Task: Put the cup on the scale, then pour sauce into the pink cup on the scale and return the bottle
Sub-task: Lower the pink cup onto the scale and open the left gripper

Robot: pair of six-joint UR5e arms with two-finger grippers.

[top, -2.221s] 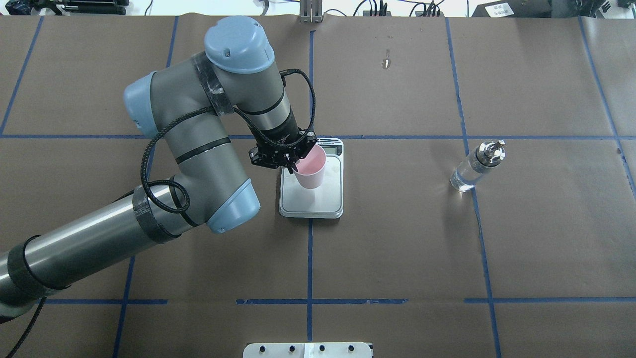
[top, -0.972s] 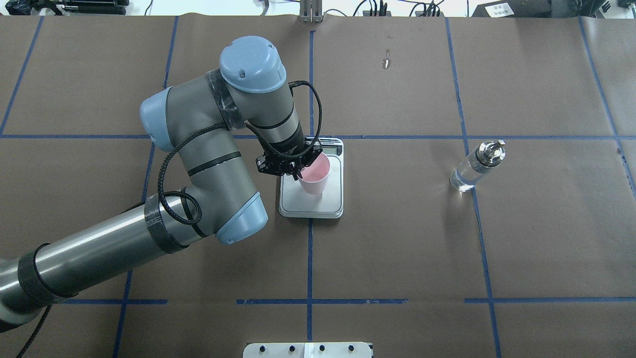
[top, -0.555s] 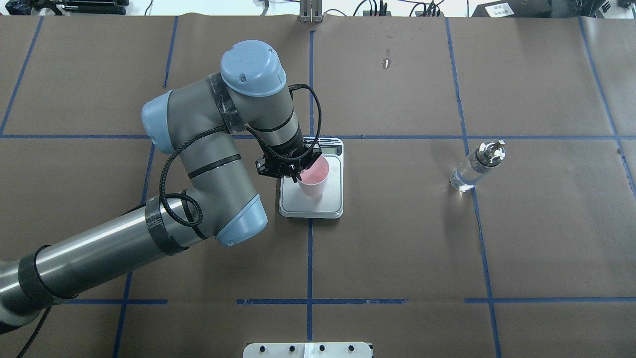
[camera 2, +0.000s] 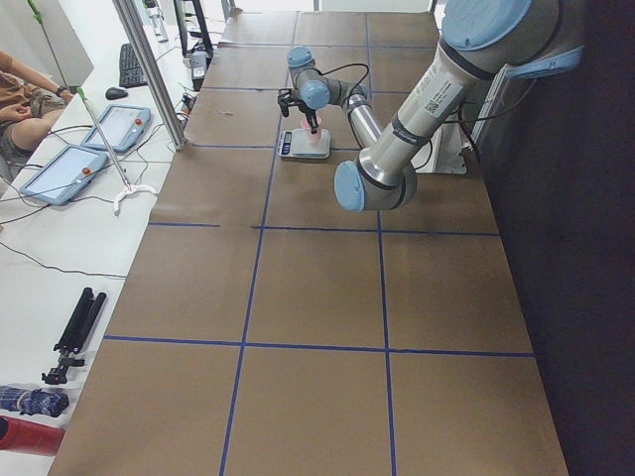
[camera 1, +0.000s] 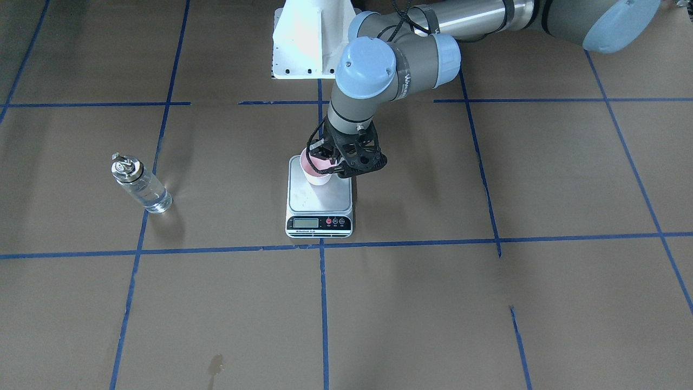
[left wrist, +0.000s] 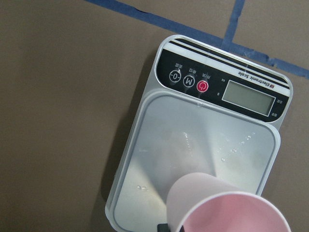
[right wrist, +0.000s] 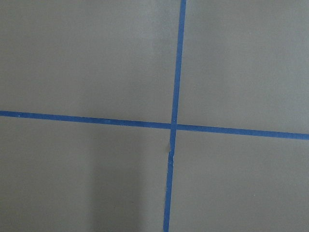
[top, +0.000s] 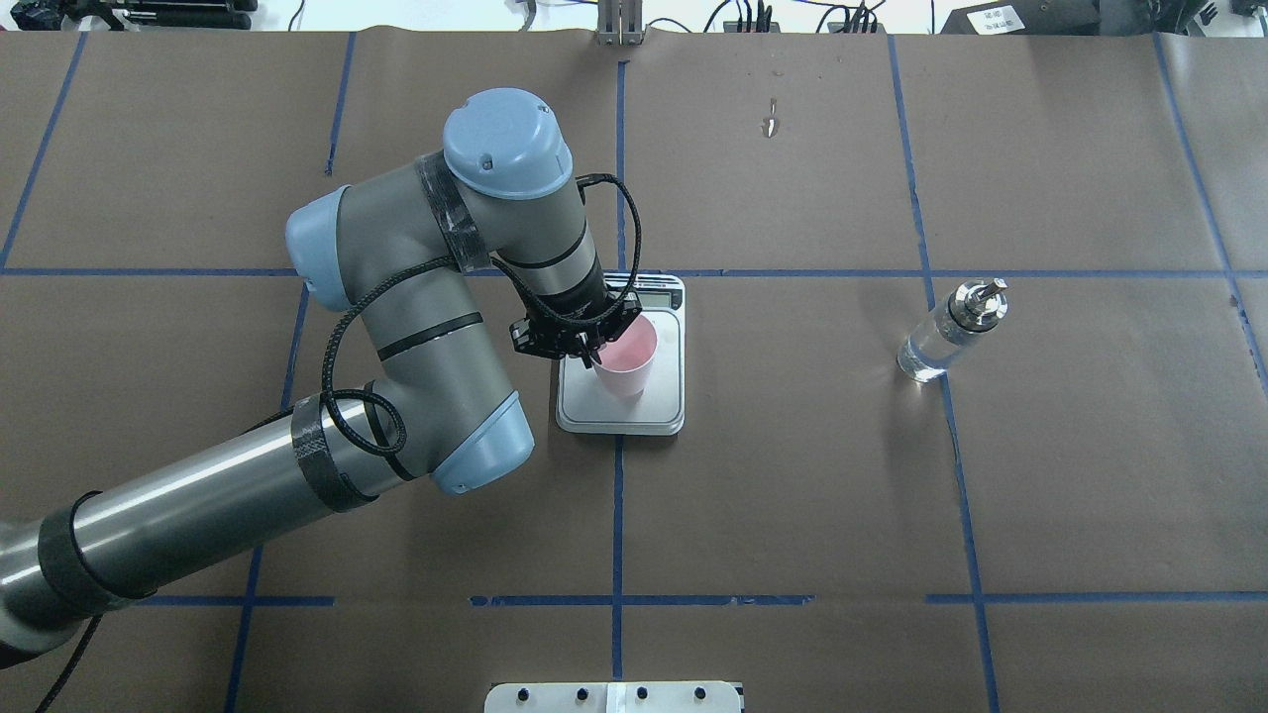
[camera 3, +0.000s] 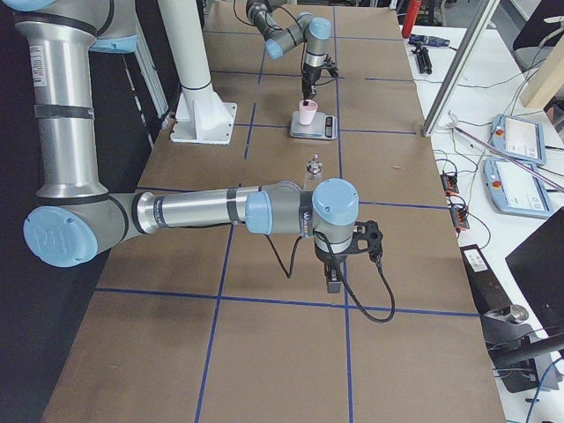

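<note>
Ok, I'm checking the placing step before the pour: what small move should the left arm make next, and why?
Probably open the fingers of the left gripper and lift clear. The cup looks upright with its base down on the scale, pinched at its rim; the bottle stands apart, ungripped, so the pour waits on this release.

the left gripper [top: 592,355] has its fingertips partly masked by its own black wrist and by the rim of the small pale pink tapered cup [top: 626,349]. in the left wrist view the bottom edge cuts that cup off. the flat steel-topped kitchen scale [camera 1: 319,203] has an lcd display [camera 1: 306,222] too small to read. the right gripper [camera 3: 335,280] shows only from the side, and how its jaws stand cannot be told.
</note>
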